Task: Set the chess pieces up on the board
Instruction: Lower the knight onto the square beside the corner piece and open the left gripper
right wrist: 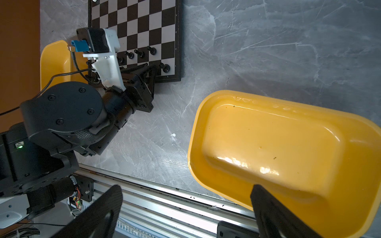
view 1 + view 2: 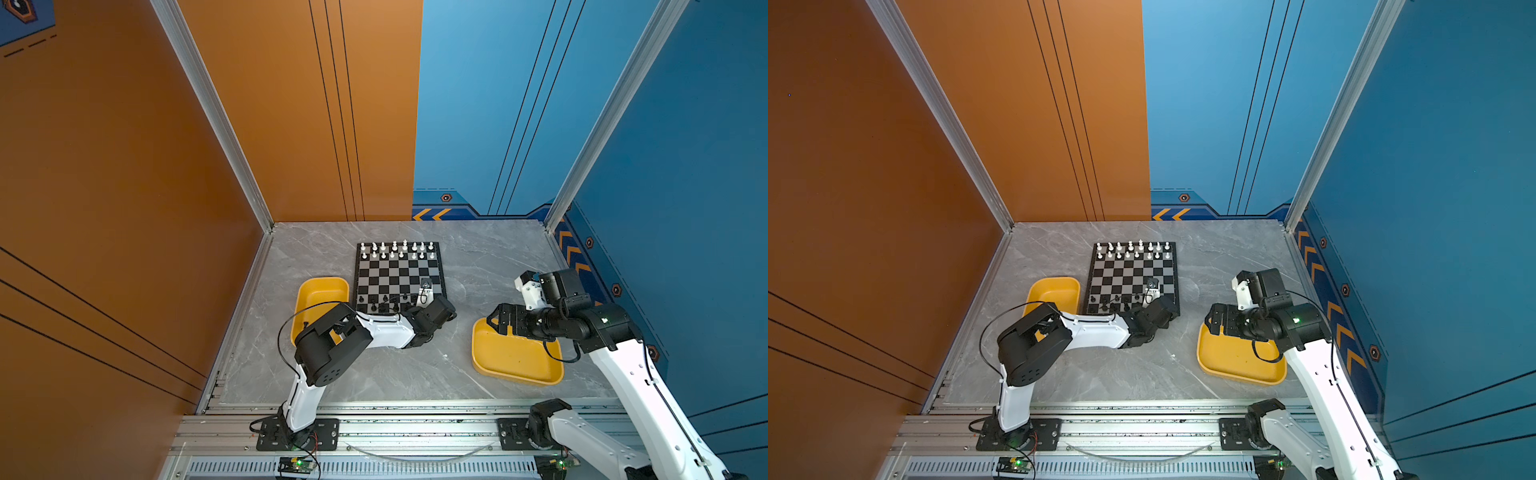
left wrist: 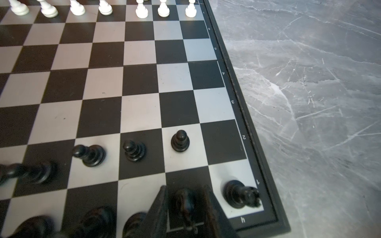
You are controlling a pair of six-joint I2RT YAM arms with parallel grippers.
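Observation:
The board (image 2: 395,274) (image 2: 1133,274) lies at the back of the marble table. White chess pieces (image 2: 395,249) fill its two far rows, and black chess pieces (image 2: 382,301) stand along its near rows. My left gripper (image 3: 185,188) (image 1: 152,67) is low over the near right corner. It is open, a finger on each side of a black knight (image 3: 185,201) that stands on its square. A black rook (image 3: 239,194) occupies the corner square beside it. Black pawns (image 3: 180,141) stand one row ahead. My right gripper (image 1: 185,187) (image 2: 496,322) hangs open and empty over the edge of a yellow tray.
A yellow tray (image 2: 515,365) (image 1: 288,144) lies right of the board with nothing in it. Another yellow tray (image 2: 320,291) lies left of the board, partly under the left arm. Orange and blue walls close in the table. A metal rail (image 2: 415,419) runs along the front.

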